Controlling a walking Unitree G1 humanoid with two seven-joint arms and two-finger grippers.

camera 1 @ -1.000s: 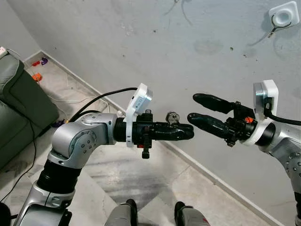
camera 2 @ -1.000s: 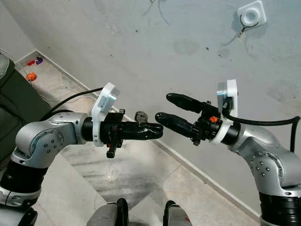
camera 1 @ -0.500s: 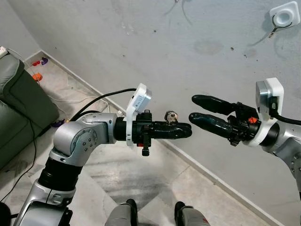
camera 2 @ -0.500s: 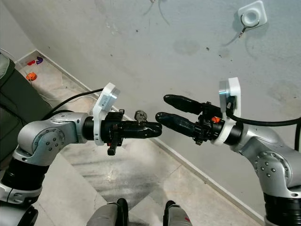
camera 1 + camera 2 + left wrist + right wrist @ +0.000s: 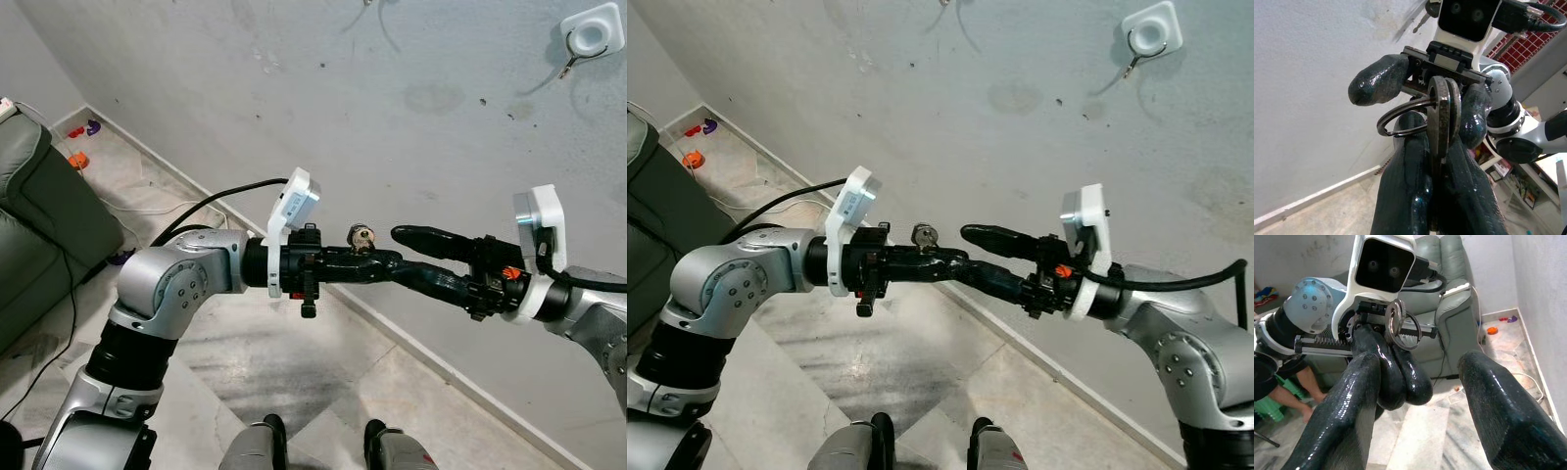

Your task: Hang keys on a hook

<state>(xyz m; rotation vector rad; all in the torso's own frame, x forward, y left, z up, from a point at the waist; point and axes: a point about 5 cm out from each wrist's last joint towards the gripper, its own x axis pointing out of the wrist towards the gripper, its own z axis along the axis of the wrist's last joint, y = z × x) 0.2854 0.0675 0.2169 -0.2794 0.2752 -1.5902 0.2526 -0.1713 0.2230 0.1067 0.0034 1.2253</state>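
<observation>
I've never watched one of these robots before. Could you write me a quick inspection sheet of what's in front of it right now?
Surface: marble floor, grey wall.
Job's things: keys on a ring, pinched in the left gripper; white hook high on the wall, with nothing hanging from it.
Clutter: small toys on the floor by the wall.
Grippers: left gripper shut on the keys; right gripper open, its fingers either side of the left fingertips.
Cables: black cable from the left arm; white cord on the floor.
Surroundings: green sofa; a person's legs beside it.
</observation>
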